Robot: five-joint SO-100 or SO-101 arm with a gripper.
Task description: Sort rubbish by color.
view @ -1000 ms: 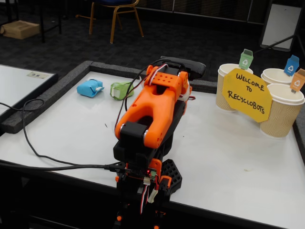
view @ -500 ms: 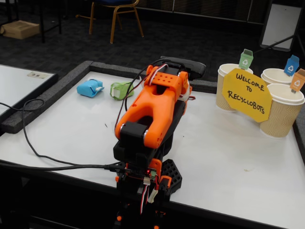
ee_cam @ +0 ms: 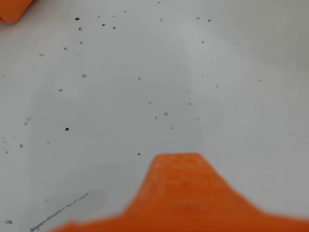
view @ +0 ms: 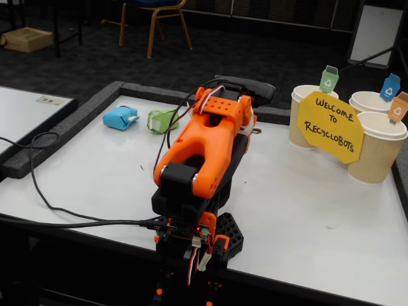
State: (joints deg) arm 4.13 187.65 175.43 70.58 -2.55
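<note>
In the fixed view a light blue wad [view: 120, 118] and a light green wad [view: 162, 120] lie side by side at the far left of the white table [view: 306, 210]. The orange arm [view: 204, 146] is folded down in the middle of the table, to the right of the wads and not touching them. It hides the gripper in this view. In the wrist view the gripper [ee_cam: 91, 84] looks down at bare, speckled table. One orange finger [ee_cam: 178, 188] is at the bottom and the other tip [ee_cam: 10, 9] is far off in the top left corner. It is open and empty. No wad shows in the wrist view.
Three beige paper cups [view: 377, 150] stand at the far right, with green [view: 329, 79], blue [view: 390, 87] and orange [view: 398, 107] tags. A yellow sign [view: 329, 125] leans on them. Black cables [view: 57, 213] trail over the table's left front. A black foam border [view: 57, 137] edges the table.
</note>
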